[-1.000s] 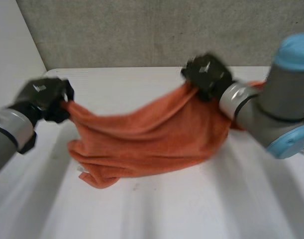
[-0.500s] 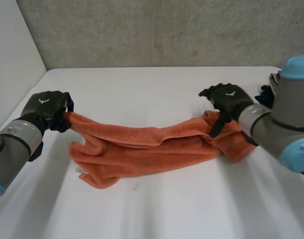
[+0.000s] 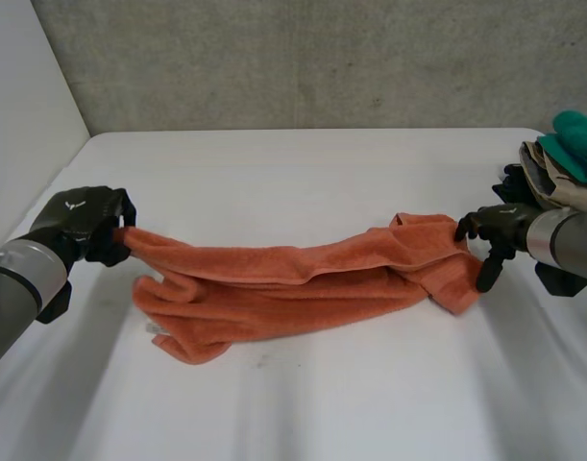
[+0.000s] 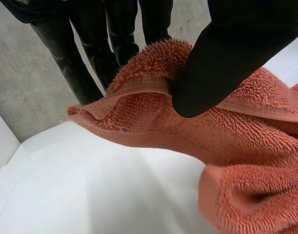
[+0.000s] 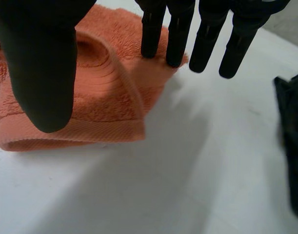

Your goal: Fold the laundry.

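An orange towel [image 3: 293, 288] lies stretched across the white table [image 3: 303, 173], bunched lengthwise in loose folds. My left hand [image 3: 82, 223] is shut on its left corner, lifted slightly off the table; in the left wrist view the thumb [image 4: 222, 63] pinches the towel's hem [image 4: 139, 92] against the fingers. My right hand [image 3: 493, 230] hovers just past the towel's right end, open, with straight fingers [image 5: 178, 34] above the end of the towel [image 5: 90, 97] and nothing held.
A pile of folded clothes [image 3: 562, 158], beige with a teal piece on top, sits at the table's right edge behind my right hand. A dark item [image 5: 292, 146] lies on the table beside the right hand. A grey wall [image 3: 303, 58] backs the table.
The right hand lowered the towel's right end to the table, let go and moved off to the right. The towel now lies flatter and longer. The left hand kept its grip.
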Controlling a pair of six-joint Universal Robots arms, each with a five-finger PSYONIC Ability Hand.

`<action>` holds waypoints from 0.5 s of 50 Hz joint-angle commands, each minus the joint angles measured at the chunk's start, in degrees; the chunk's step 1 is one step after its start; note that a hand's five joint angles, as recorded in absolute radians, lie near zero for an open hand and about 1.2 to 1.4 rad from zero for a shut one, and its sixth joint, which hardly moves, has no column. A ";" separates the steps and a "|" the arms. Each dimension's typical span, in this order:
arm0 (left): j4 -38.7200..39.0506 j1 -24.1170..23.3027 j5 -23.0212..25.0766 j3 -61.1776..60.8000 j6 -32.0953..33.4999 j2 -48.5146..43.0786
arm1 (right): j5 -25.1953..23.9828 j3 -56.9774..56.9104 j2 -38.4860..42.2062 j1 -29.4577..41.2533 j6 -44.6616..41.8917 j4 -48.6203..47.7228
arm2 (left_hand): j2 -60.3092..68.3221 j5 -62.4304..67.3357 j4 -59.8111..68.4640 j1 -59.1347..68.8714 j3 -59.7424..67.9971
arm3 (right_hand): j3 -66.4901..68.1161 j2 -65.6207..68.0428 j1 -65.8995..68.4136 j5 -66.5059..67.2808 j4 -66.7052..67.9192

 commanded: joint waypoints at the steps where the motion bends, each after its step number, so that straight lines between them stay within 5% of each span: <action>1: 0.82 0.33 0.70 1.24 0.06 -4.00 | -2.90 -1.38 3.12 0.51 6.28 -2.19 | 11.41 13.74 11.04 14.38 11.59 | 13.50 13.92 13.49 13.24 13.45; 7: 1.26 0.95 1.23 5.72 0.14 -8.75 | -3.78 -3.58 5.40 1.56 9.09 -3.51 | 11.41 13.74 11.04 14.38 11.59 | 34.82 35.24 34.81 34.56 34.77; 8: 1.52 0.86 1.32 7.30 0.32 -10.06 | -3.69 -4.71 6.01 2.00 9.36 -4.12 | 11.41 13.74 11.04 14.38 11.59 | 51.19 51.61 51.18 50.93 51.14; 18: 8.01 -0.11 1.23 29.17 0.67 -16.49 | 0.87 -22.02 7.61 5.69 3.04 -9.48 | 11.41 13.74 11.04 14.38 11.59 | 53.56 53.99 53.56 53.30 53.51; 25: 21.10 -0.11 -4.83 46.41 -3.63 -16.14 | 3.69 -22.23 -1.09 8.25 1.00 -46.70 | 11.41 13.74 11.04 14.38 11.59 | 53.56 53.99 53.56 53.30 53.51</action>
